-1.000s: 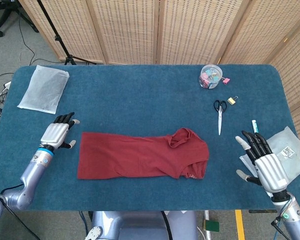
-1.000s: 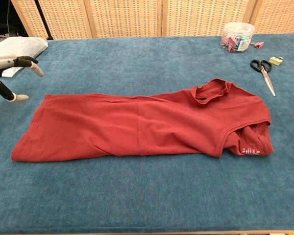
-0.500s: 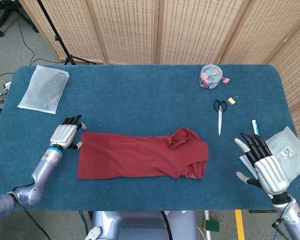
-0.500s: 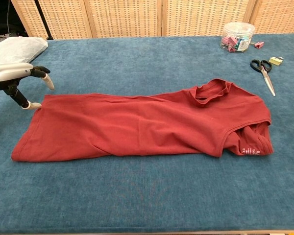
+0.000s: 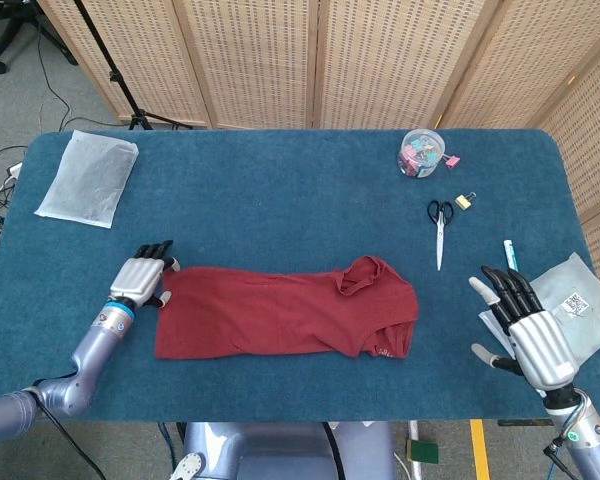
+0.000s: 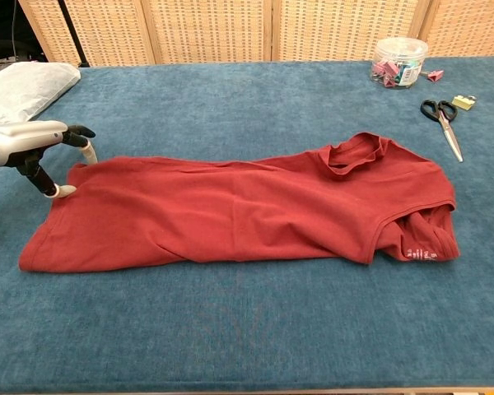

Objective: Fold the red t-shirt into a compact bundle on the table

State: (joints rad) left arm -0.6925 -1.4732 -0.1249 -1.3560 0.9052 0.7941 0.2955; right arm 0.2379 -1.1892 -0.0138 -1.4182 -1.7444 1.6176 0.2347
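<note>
My left hand sits at the hem corner of the long, flat-folded red cotton t-shirt, fingers apart, a fingertip touching the cloth edge, gripping nothing. The shirt stretches away toward my right hand, which hovers well beyond its collar end, fingers spread, empty.

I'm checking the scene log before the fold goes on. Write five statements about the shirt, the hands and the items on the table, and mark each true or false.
1. The red t-shirt lies as a long strip, collar toward the robot's right. True.
2. The left hand is at the shirt's far left corner. True.
3. The right hand holds the shirt's collar. False: it is apart from the shirt, fingers spread.
4. The scissors lie on the shirt. False: they lie on the table beyond it.
5. The clip jar has tipped over. False: it stands upright.
</note>
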